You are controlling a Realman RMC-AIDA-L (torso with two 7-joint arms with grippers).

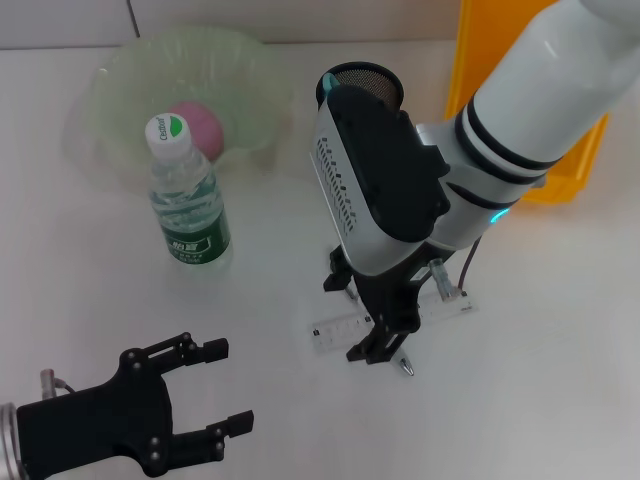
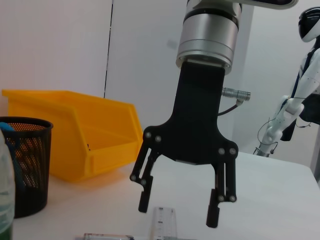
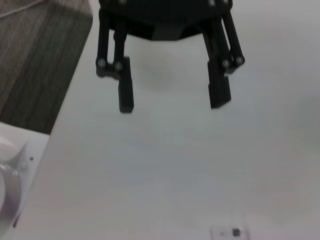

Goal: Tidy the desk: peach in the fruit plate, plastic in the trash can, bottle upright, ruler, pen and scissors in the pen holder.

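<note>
A clear ruler (image 1: 440, 310) lies flat on the white desk. My right gripper (image 1: 356, 316) is open just above its left part, one finger on each side; the left wrist view shows that gripper (image 2: 177, 207) open over the ruler (image 2: 164, 222). A small grey tip (image 1: 406, 368) shows beside its lower finger. The black mesh pen holder (image 1: 375, 82) stands behind my right arm with something blue-green in it. The bottle (image 1: 188, 200) stands upright. A pink peach (image 1: 200, 127) lies in the green plate (image 1: 120, 85). My left gripper (image 1: 225, 388) is open and empty at the front left.
A yellow bin (image 1: 570, 170) stands at the back right, behind the right arm, and shows in the left wrist view (image 2: 75, 135) next to the pen holder (image 2: 25, 165). The right wrist view shows my left gripper (image 3: 172, 95) over bare desk near the desk's edge.
</note>
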